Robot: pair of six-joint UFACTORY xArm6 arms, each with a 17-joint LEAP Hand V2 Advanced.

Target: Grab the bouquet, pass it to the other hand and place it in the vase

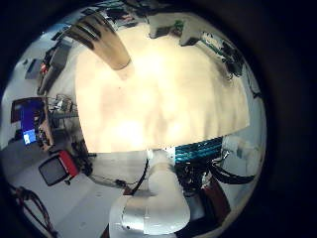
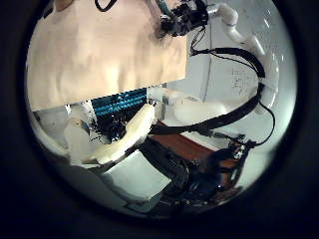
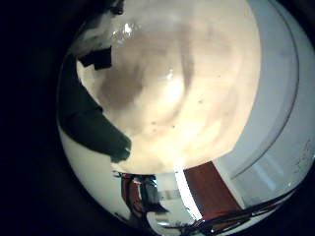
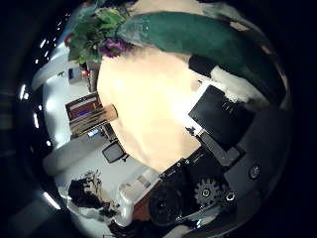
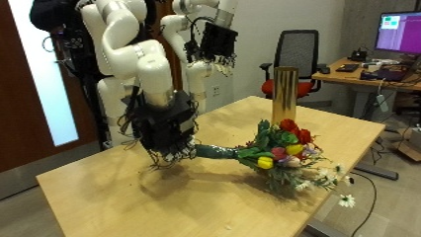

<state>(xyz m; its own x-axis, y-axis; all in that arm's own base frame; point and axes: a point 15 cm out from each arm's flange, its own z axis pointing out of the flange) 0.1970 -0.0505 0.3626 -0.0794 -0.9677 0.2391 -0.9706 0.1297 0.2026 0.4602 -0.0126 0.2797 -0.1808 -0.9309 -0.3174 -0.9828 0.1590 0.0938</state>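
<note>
Both arms [image 5: 122,44] are built of bulky, rounded white segments with a glossy shell, joined at smooth cylindrical joints. The right hand [image 5: 163,124] is a dense cluster of black blocks — boxy, with thin dark fingers hanging off it. The left hand [image 5: 213,41] shows black block parts too, with white pieces among them. In the right thumb side palm view, the hand's body carries a black geared wheel [image 4: 209,192] and flat black square plates [image 4: 222,112].

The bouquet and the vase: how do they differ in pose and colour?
The bouquet is held on its side just above the table; the vase stands upright. The bouquet is dark green with red, yellow and purple flowers; the vase is plain gold. The right hand is at the bouquet's stem end; nothing touches the vase. Only the vase rests on the table.
</note>
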